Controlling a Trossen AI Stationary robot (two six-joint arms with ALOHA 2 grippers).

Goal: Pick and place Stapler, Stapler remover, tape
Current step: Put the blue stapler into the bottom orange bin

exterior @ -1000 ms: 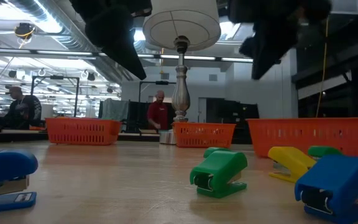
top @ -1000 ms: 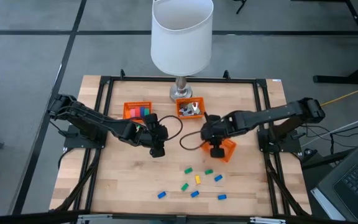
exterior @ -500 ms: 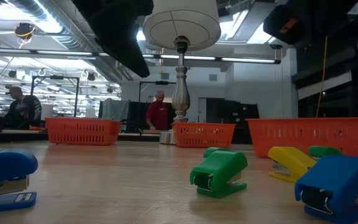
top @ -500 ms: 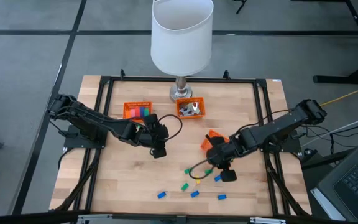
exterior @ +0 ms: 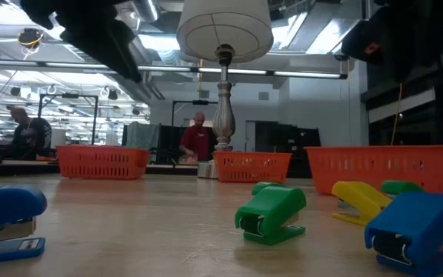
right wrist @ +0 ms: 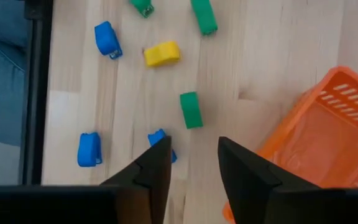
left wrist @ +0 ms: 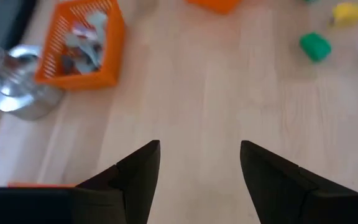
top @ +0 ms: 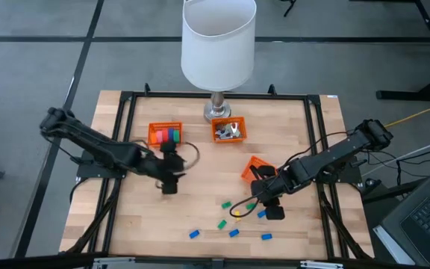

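Several small blue, green and yellow staplers (top: 227, 203) lie on the wooden table near its front; the low view shows a green one (exterior: 271, 215) close up. The tape rolls (top: 169, 135) sit in the left orange basket (top: 155, 133). Silvery pieces (top: 231, 131) fill the middle orange basket (top: 219, 137). My right gripper (top: 272, 211) hangs open, pointing down over the staplers; a green stapler (right wrist: 191, 110) lies just beyond its fingertips (right wrist: 160, 152) and a blue one (right wrist: 161, 138) beside one finger. My left gripper (top: 169, 187) is open over bare table.
A third orange basket (top: 257, 167) lies tilted at centre right, next to my right arm. A white lamp (top: 218, 41) stands at the table's far middle. Bare wood (left wrist: 197, 93) lies ahead of my left gripper. People show in the room beyond.
My right gripper has swung from the tilted orange basket toward the table's near edge and now hangs over the staplers. My left gripper has drawn back toward the table's left edge. The staplers have kept still.
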